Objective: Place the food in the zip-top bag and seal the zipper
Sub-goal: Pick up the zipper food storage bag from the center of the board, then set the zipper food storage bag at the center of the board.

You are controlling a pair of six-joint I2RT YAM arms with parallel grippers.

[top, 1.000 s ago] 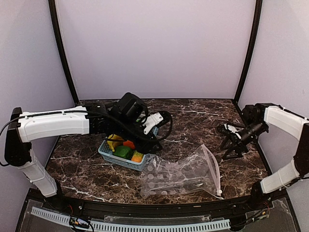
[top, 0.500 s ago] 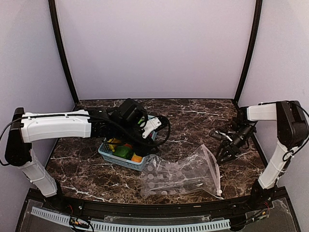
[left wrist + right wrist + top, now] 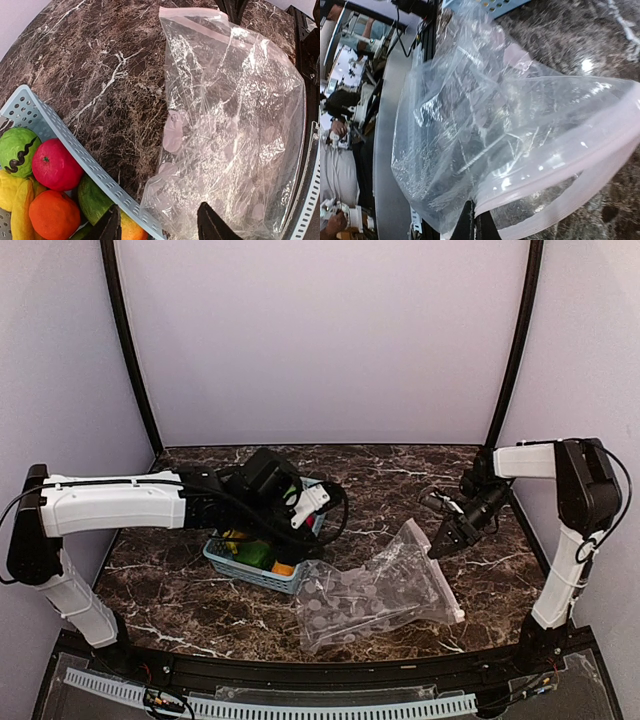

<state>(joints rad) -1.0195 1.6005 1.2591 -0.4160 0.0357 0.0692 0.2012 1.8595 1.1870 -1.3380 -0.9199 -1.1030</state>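
The zip-top bag [image 3: 375, 590] lies crinkled on the marble, right of the basket. My right gripper [image 3: 476, 227] is shut on the zipper [image 3: 570, 165], the pale pink strip, and lifts that edge so the mouth gapes. From above, my right gripper [image 3: 437, 546] sits at the bag's upper right corner. The food lies in the blue basket [image 3: 65, 145]: a striped melon [image 3: 17, 150], a pink-red ball [image 3: 55, 165], an orange [image 3: 52, 215], a green pepper [image 3: 95, 197] and a yellow banana [image 3: 20, 210]. My left gripper [image 3: 160, 230] hangs open over the basket's rim and the bag's [image 3: 235, 125] near corner, holding nothing.
The light blue basket [image 3: 225, 556] stands left of centre under my left arm. Purple walls and black corner posts close in the back and sides. A white slatted rail [image 3: 300, 705] runs along the near edge.
My right gripper has swung left and down to the bag's edge and shut on the zipper strip, raising that corner. The left arm has sunk slightly over the basket.
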